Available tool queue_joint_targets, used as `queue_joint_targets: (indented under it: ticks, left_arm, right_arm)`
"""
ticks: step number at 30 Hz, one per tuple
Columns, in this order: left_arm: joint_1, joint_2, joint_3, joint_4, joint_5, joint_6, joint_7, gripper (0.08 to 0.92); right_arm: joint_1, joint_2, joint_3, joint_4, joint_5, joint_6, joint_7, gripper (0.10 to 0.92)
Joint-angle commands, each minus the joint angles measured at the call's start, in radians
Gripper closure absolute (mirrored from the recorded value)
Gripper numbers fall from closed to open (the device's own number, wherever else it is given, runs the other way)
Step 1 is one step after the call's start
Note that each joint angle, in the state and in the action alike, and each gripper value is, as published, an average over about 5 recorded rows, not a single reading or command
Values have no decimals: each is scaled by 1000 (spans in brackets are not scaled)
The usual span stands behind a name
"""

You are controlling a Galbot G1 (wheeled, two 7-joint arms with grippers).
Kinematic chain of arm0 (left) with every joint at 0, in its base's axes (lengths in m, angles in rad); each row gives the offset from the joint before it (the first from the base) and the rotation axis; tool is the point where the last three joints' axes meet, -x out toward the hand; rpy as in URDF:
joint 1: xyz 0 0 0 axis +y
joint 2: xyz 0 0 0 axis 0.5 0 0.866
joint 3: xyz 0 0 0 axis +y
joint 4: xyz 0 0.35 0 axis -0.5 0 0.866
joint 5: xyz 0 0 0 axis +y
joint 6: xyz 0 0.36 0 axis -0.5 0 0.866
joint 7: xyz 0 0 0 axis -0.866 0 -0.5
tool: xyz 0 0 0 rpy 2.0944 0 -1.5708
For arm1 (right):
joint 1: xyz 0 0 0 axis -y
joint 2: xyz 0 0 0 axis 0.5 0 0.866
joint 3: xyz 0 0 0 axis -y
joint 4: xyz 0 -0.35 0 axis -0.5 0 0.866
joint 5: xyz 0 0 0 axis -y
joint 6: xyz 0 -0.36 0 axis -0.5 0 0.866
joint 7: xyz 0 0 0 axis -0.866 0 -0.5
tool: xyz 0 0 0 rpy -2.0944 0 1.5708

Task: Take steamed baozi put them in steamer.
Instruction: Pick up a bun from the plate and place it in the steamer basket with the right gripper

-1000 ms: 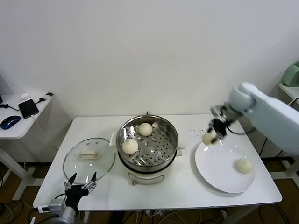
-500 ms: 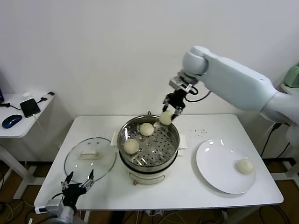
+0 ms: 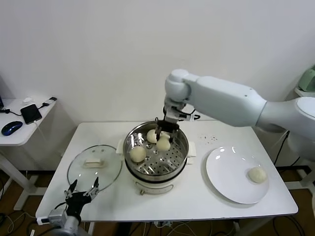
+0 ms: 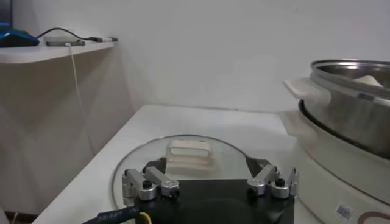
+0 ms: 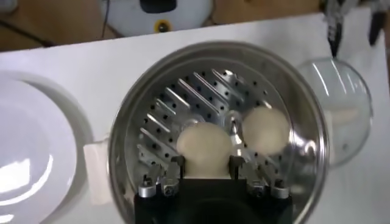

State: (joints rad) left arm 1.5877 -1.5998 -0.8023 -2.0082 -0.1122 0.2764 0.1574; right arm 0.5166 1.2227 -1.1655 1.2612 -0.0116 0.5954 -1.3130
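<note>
White table (image 3: 206, 196), white wall; right gripper (image 3: 164, 136) jaws pinching baozi (image 3: 163, 143) over steamer (image 3: 179, 152); left gripper (image 3: 81, 195) jaws spread.

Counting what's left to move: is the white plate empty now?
No, one baozi lies on the white plate.

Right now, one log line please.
right gripper: holding cream-white round baozi over shiny steel steamer | left gripper: open, parked
</note>
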Motion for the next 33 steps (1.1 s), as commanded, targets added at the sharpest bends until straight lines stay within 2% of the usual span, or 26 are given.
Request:
queue_joint_targets:
  ticks: [1, 9, 19, 22, 29, 33]
  left_arm:
    - [-1, -4, 2, 1, -1, 0, -1, 177]
    - [-4, -5, 3, 5, -2, 1, -1, 177]
    - [-7, -3, 4, 6, -5, 2, 0, 177]
    - [-8, -3, 5, 4, -5, 3, 0, 177]
    - [-6, -3, 2, 1, -5, 3, 0, 177]
    - [-4, -4, 7, -3, -4, 3, 0, 177]
  right_arm:
    - [-60, 36, -45, 68, -145, 120, 66, 525]
    - [-99, 59, -37, 70, -179, 116, 72, 525]
    - [-97, 63, -56, 85, -142, 66, 70, 522]
    - [-87, 58, -65, 94, -121, 41, 66, 481]
    - [-57, 53, -38, 88, -93, -22, 39, 283]
    - [-27, 38, 3, 66, -74, -51, 12, 213]
